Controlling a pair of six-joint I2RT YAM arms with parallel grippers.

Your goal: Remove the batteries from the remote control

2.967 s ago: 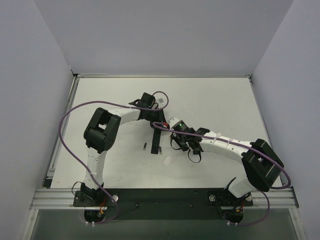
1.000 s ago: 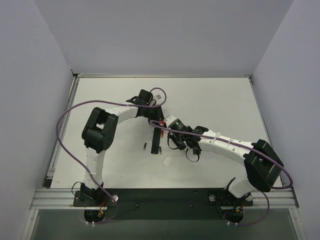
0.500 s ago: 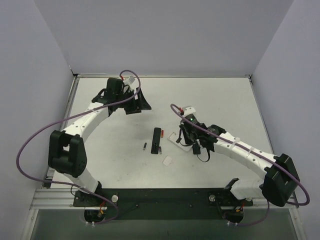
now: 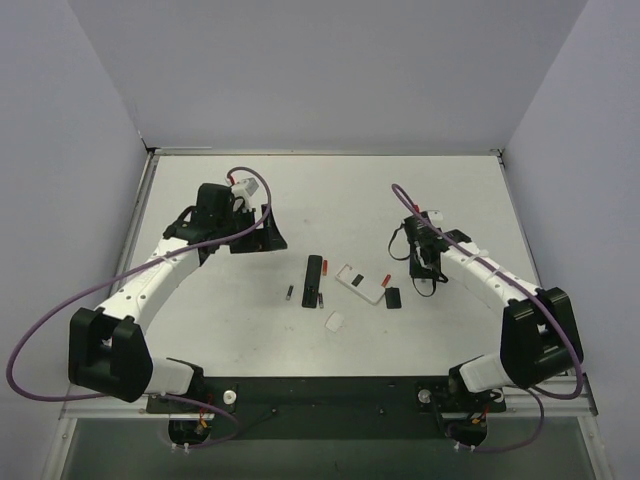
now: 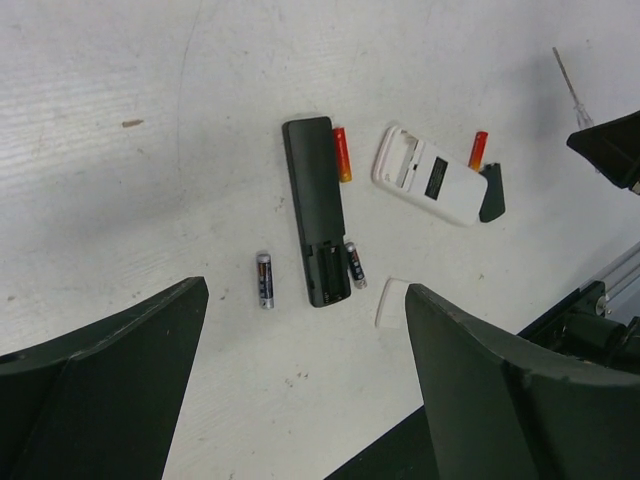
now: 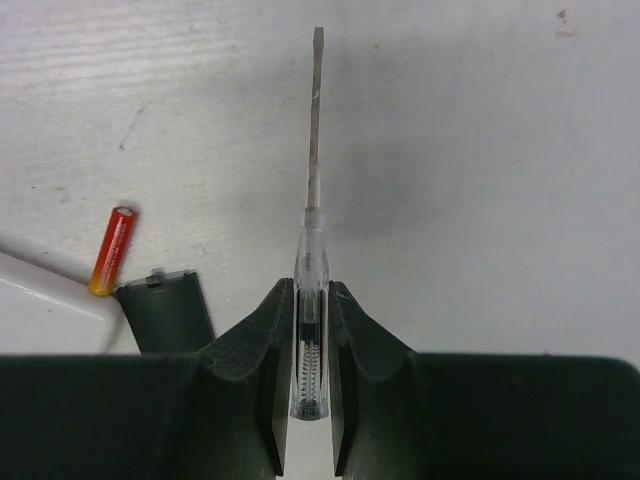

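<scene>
Well, batteries (image 5: 264, 280) out beside the remote control (image 5: 316, 200) mid-frame; left gripper (image 4: 262, 235) gapes, right gripper (image 6: 312, 300) pinches the screwdriver (image 6: 314, 150). Unloading looks finished; park it.

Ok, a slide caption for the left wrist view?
The black remote, battery bay open, with two dark batteries out beside it; white remote and red-yellow batteries beyond.

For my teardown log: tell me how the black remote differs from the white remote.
The black remote is a long slim bar; the white remote is shorter and broader. The black remote lies nearly straight up the left wrist view, the white remote slanted. A white cover lies by the black remote, a black cover by the white one. Both lie flat with battery bays open.
</scene>
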